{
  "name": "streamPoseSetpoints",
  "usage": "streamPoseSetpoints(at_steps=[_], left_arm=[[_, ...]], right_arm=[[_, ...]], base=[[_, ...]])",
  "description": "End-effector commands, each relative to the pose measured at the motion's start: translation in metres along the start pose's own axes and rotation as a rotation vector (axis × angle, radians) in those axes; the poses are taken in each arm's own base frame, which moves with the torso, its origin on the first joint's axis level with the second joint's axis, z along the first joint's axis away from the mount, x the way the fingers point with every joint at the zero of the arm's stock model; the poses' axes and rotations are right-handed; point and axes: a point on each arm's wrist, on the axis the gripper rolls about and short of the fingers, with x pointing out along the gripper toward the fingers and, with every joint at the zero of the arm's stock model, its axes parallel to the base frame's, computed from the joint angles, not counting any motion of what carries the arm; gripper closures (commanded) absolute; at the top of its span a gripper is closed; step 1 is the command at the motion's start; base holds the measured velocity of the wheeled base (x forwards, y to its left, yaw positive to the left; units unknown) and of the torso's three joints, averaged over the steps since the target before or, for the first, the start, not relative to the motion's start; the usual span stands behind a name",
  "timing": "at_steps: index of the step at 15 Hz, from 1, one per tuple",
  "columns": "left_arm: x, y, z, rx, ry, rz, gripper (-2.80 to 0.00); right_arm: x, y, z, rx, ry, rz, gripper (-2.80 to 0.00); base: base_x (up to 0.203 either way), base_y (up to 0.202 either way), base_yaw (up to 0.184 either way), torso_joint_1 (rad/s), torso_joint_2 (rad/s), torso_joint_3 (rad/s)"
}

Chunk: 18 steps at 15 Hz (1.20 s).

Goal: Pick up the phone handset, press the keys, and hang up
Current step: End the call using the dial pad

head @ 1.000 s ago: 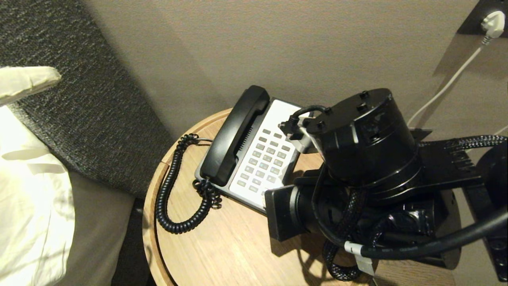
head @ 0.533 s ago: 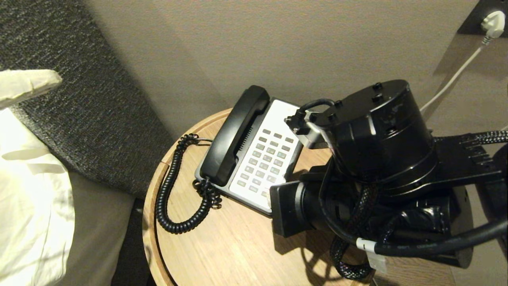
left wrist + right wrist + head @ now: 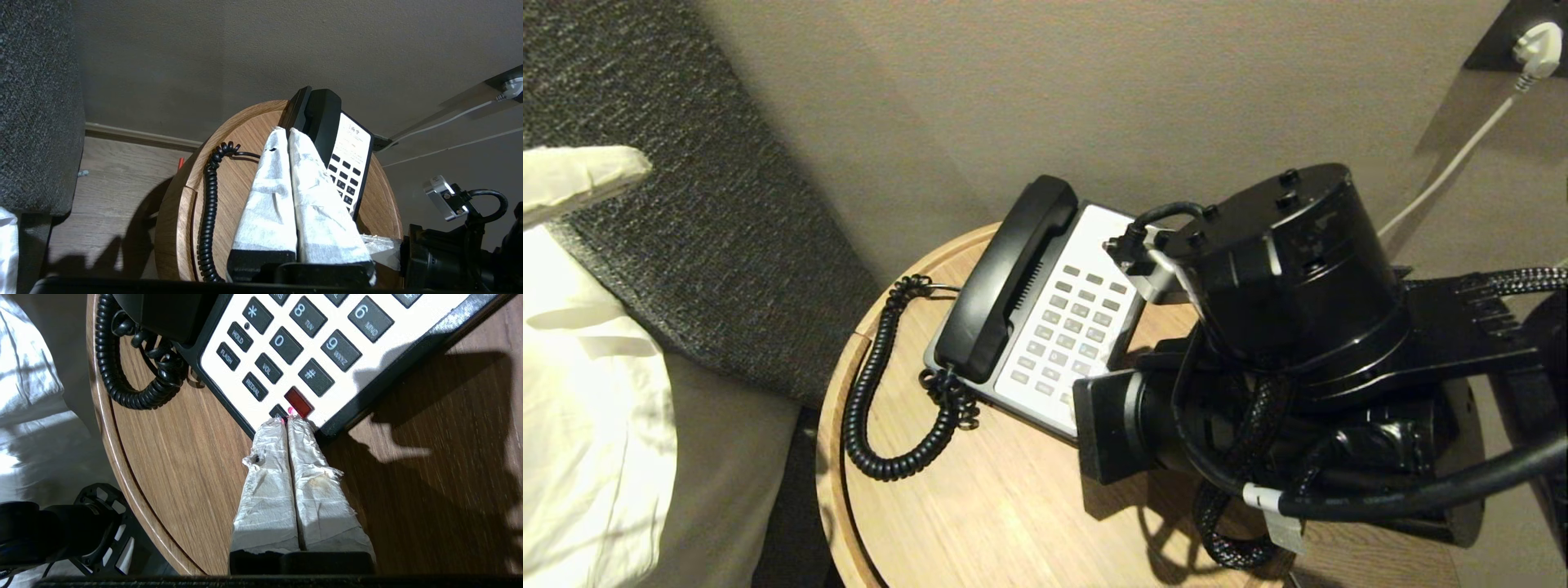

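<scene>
The phone handset [image 3: 1005, 282] lies in its cradle on the left side of the black desk phone, and its coiled cord [image 3: 874, 392] loops over the round wooden table [image 3: 1013, 506]. The keys [image 3: 1070, 327] fill the cream faceplate. My right arm [image 3: 1282, 327] covers the phone's near right corner. My right gripper [image 3: 288, 419] is shut, its white-wrapped tips at the faceplate's near edge beside a red key [image 3: 299, 401], with the other keys [image 3: 286, 343] beyond. My left gripper [image 3: 286, 130] is shut and empty, held off the table's near left side, pointing at the handset [image 3: 314, 114].
A bed with white bedding [image 3: 588, 392] and a dark headboard [image 3: 686, 204] stand left of the table. The wall is close behind the phone. A white plug [image 3: 1535, 45] and its cable hang at the upper right. The table's rim [image 3: 837, 425] curves near the cord.
My right arm's wrist has shifted a little to the right over the phone's near corner. The handset, cord and phone have not moved.
</scene>
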Motion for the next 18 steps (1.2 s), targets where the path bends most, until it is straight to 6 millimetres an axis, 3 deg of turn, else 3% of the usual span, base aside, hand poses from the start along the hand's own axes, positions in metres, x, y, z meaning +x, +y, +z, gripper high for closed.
streamPoseSetpoints(at_steps=[1,8,18], left_arm=[[-0.001,0.000,0.001,-0.003,-0.006,-0.001,0.00],[-0.004,0.000,0.002,-0.004,-0.014,-0.003,0.00],[0.000,0.000,0.001,-0.003,-0.005,0.001,0.00]], right_arm=[[0.003,0.000,-0.002,-0.001,0.009,-0.008,0.00],[0.008,-0.001,-0.005,-0.005,0.022,-0.017,0.00],[-0.008,-0.003,0.001,0.008,-0.011,-0.002,0.00]], base=[[0.000,0.000,0.000,0.000,0.00,0.000],[0.000,0.000,0.000,0.000,0.00,0.000],[0.000,0.000,0.000,0.000,0.00,0.000]])
